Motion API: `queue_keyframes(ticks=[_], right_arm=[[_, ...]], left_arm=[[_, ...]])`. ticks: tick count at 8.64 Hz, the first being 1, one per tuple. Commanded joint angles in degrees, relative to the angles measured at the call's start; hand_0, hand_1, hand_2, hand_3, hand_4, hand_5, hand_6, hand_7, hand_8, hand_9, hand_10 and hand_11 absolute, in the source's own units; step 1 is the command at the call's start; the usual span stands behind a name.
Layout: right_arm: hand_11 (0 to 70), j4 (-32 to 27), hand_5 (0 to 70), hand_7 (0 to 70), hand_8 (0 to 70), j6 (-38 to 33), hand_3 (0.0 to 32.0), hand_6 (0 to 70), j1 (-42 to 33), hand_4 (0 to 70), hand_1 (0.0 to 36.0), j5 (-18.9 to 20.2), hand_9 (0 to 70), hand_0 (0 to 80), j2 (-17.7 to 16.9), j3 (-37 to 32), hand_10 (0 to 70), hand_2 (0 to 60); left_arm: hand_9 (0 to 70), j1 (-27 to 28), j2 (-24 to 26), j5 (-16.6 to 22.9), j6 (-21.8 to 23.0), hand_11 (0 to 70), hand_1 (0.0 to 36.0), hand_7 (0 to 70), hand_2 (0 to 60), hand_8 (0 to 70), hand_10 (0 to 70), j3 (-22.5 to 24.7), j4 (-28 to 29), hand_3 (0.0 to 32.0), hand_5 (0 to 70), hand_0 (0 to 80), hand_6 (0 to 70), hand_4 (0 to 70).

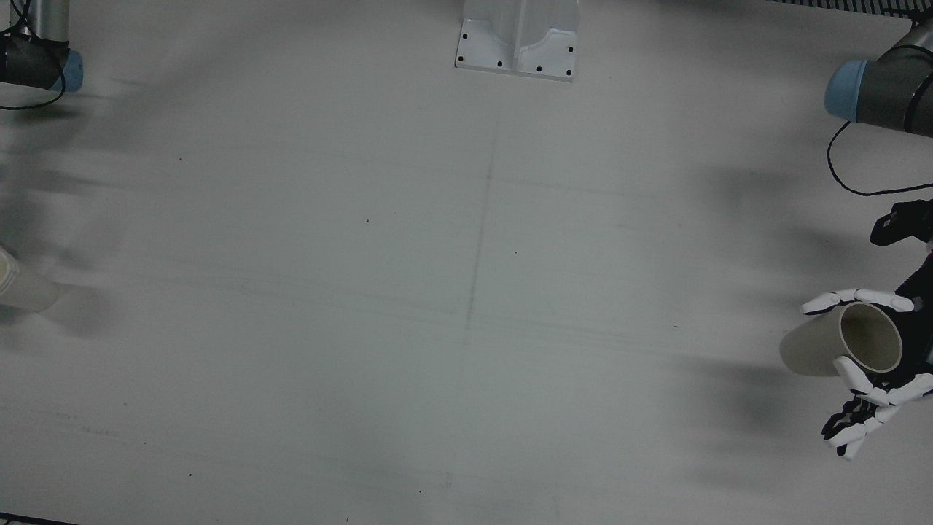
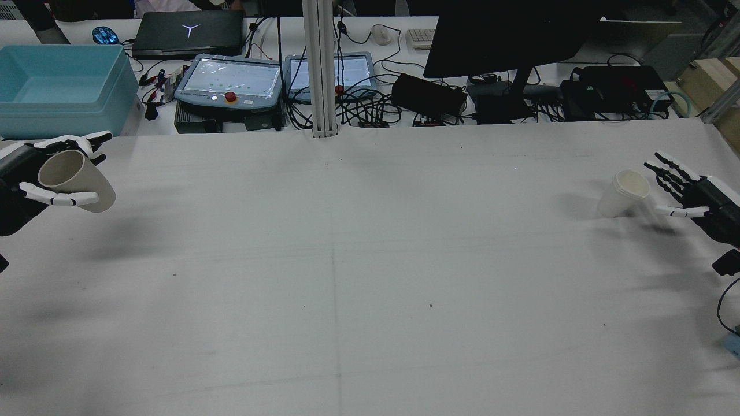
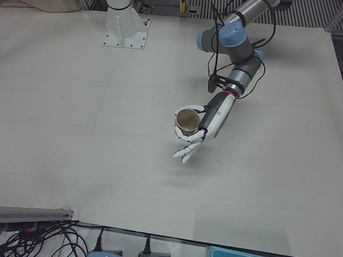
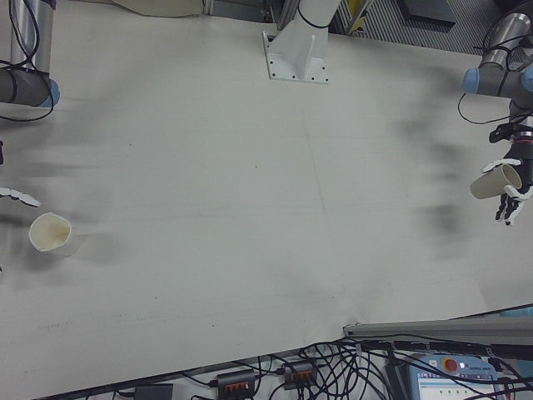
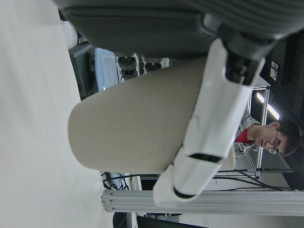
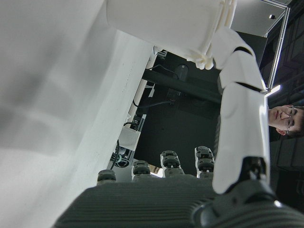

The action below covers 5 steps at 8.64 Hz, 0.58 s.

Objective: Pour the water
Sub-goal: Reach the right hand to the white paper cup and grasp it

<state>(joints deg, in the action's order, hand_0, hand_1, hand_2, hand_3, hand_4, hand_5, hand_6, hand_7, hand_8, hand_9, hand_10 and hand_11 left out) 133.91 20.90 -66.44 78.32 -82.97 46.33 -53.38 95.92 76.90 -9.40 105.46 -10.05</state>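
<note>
My left hand (image 2: 20,182) is shut on a beige paper cup (image 2: 78,180) and holds it above the table at the far left of the rear view, tilted on its side. The front view shows this cup (image 1: 838,344) with its open mouth facing up at the camera, inside the left hand (image 1: 885,364). A white paper cup (image 2: 624,193) stands upright on the table at the right. My right hand (image 2: 691,193) is open just beside it, fingers spread, not touching it. The white cup also shows in the right-front view (image 4: 52,233).
A blue bin (image 2: 58,86), two teach pendants (image 2: 231,81), cables and a monitor lie beyond the table's far edge. A white pole (image 2: 321,69) stands at the middle of that edge. A white mounting bracket (image 1: 519,40) sits on the robot's side of the table.
</note>
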Motion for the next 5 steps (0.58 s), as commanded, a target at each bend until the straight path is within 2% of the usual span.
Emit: queue_keyframes(ticks=[1, 3, 5], right_arm=[[0.0, 0.1, 9.8, 12.7, 3.2, 1.4, 0.0, 15.8, 2.0, 0.0, 29.8, -0.1, 1.6, 61.1, 0.2, 1.5, 0.0, 15.7], [0.0, 0.1, 10.0, 15.8, 3.6, 1.4, 0.0, 17.4, 2.4, 0.0, 30.1, -1.1, 2.3, 61.6, 0.2, 1.1, 0.0, 16.4], [0.0, 0.1, 10.1, 15.8, 3.6, 1.4, 0.0, 17.5, 4.1, 0.0, 30.0, -2.9, 2.2, 61.6, 0.2, 1.0, 0.0, 16.4]], left_arm=[[4.3, -0.9, 0.0, 0.0, 0.1, 13.0, 36.0, 13.3, 60.0, 10.4, 6.1, 0.1, -0.1, 0.0, 70.0, 80.0, 17.3, 42.6], [4.2, -0.9, 0.0, 0.0, 0.1, 13.0, 36.0, 13.0, 60.0, 10.3, 6.0, 0.5, -0.1, 0.0, 70.0, 80.0, 17.1, 42.2], [4.2, -0.9, 0.0, 0.0, 0.1, 13.0, 36.0, 13.1, 60.0, 10.3, 6.0, 0.8, -0.5, 0.0, 70.0, 80.0, 17.2, 42.4]])
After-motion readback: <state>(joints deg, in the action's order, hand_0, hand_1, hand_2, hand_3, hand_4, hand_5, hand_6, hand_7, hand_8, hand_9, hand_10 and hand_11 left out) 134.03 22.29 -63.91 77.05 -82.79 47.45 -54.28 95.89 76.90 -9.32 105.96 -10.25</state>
